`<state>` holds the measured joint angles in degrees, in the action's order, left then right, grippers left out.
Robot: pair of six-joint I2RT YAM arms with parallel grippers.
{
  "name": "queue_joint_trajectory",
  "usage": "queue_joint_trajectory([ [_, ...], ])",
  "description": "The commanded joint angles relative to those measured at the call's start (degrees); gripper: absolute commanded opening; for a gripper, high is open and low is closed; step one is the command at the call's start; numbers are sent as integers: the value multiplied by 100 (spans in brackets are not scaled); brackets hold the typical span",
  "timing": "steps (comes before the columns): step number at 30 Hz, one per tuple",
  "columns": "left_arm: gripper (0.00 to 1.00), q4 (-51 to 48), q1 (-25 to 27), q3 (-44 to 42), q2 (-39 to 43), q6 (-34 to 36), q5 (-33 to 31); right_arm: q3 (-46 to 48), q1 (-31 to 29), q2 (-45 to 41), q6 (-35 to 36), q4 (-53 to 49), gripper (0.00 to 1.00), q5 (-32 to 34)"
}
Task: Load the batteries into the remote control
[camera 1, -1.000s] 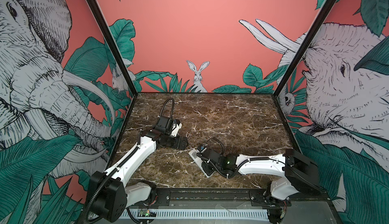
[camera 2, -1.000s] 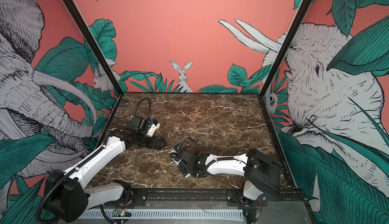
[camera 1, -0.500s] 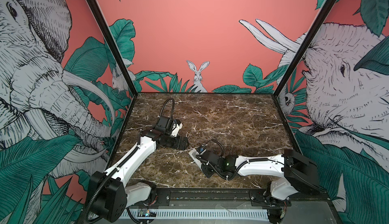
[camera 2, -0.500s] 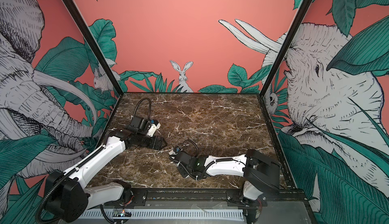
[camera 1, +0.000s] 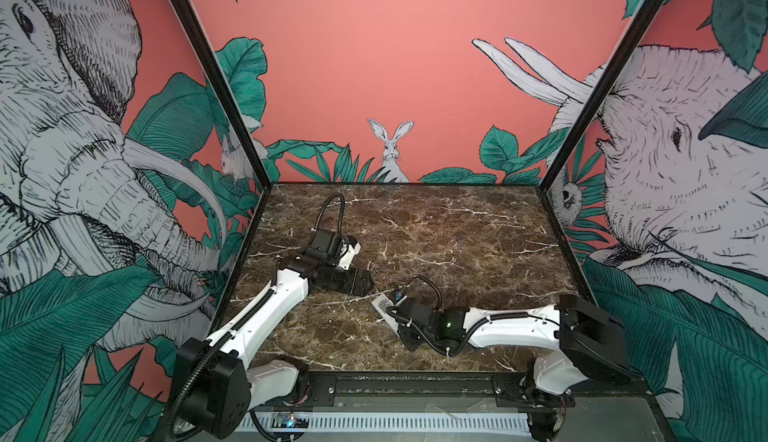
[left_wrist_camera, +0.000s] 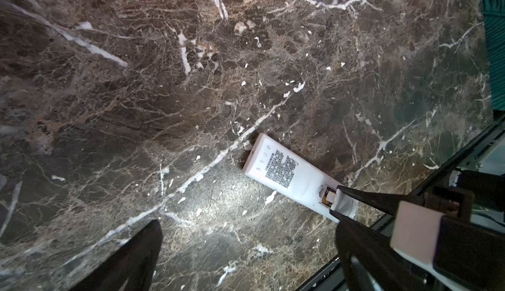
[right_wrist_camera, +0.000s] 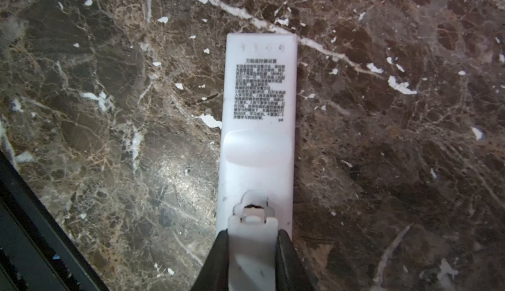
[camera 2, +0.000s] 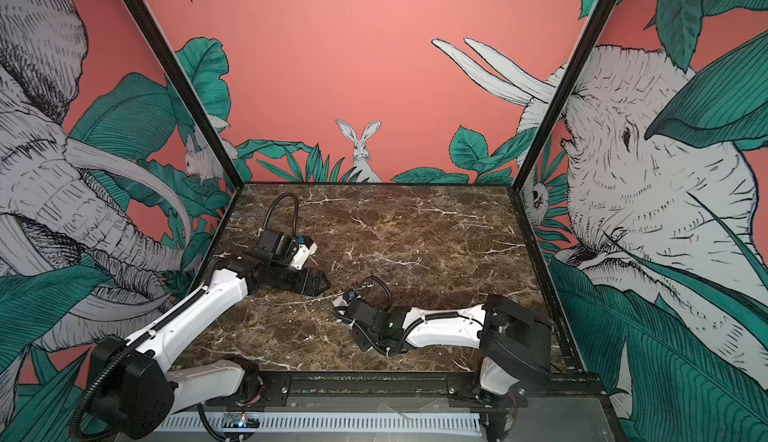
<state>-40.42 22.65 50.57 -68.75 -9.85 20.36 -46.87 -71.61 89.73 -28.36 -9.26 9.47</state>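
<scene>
Found the remote (right_wrist_camera: 258, 153) flat on the tabletop (right_wrist_camera: 382, 139), plain back up, with a block of printed text toward the end away from the right hand (right_wrist_camera: 252, 231). Saw that hand narrowed onto the small white cover (right_wrist_camera: 252, 248), with a dark finger (right_wrist_camera: 218, 259) on each long edge. Saw the cover sitting over the remote's near end, lined up with its length. Noted a notched opening just past the cover's front tab, dark inside. From the left wrist view, glimpsed the compartment (left_wrist_camera: 326, 195) partly bared beside the cover, with something gold-brown within, too small to name. In both top views, placed the remote (camera 1: 380, 303) near the tabletop's front, about mid-width, mostly hidden under the right arm (camera 1: 511, 328). Found the left hand (camera 1: 365, 288) spread wide, holding nothing, low over the tabletop, near the remote's far end yet apart from it.
</scene>
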Motion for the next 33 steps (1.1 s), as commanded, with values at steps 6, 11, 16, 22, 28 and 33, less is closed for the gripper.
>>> queue_joint_trajectory([
  [6,99,-71,-55,43,98,70,51,98,-133,79,175,-217,13,169],
  [11,99,-71,-50,47,85,62,47,152,-144,27,204,-201,14,160],
  [16,99,-58,-46,57,64,62,56,165,-149,9,208,-211,20,189],
  [22,99,-46,-50,46,47,53,62,145,-144,-17,229,-193,24,254],
  [28,99,-45,-48,35,68,44,65,166,-143,-117,256,-157,32,263],
  [33,99,-36,-46,24,71,45,72,195,-147,-309,286,-201,40,292],
])
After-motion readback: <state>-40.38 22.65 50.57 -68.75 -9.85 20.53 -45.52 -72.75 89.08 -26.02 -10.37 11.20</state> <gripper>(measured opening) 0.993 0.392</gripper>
